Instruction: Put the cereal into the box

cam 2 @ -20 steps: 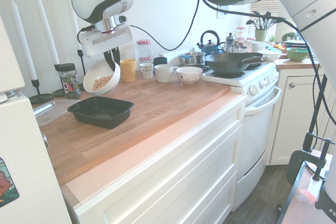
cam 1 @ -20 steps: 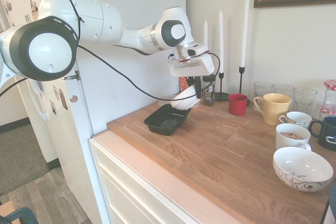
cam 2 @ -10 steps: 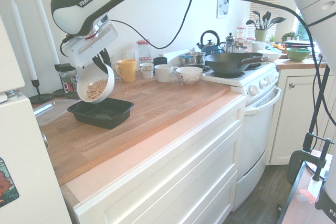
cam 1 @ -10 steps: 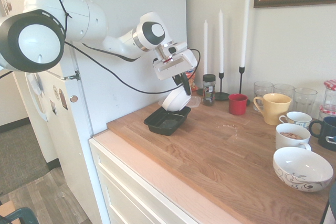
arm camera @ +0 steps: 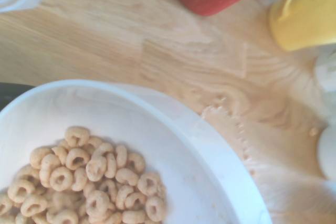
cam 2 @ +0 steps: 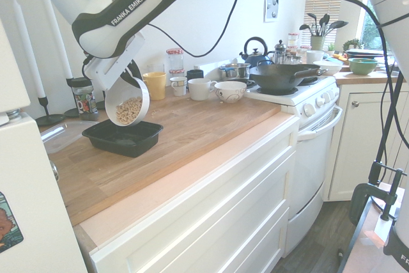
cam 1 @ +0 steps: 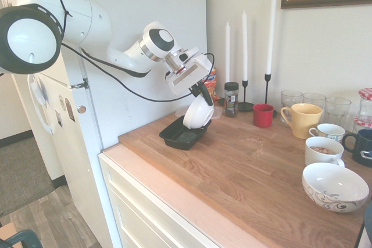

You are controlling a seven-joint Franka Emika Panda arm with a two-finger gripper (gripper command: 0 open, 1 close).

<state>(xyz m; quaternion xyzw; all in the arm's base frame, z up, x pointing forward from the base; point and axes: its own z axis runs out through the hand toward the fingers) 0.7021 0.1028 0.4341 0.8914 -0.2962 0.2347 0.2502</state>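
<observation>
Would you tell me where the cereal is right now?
The cereal sits in a tilted white bowl gripped by the claw, just above the black box near the candlesticks at the counter's left end in the second exterior view.

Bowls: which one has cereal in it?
The white bowl that the gripper holds tipped over the black box. The patterned bowl on the counter looks empty.

Cereal in tilted bowl above box.

Tan cereal is being shown in a white bowl; the box is black, the worktop light wood.
</observation>
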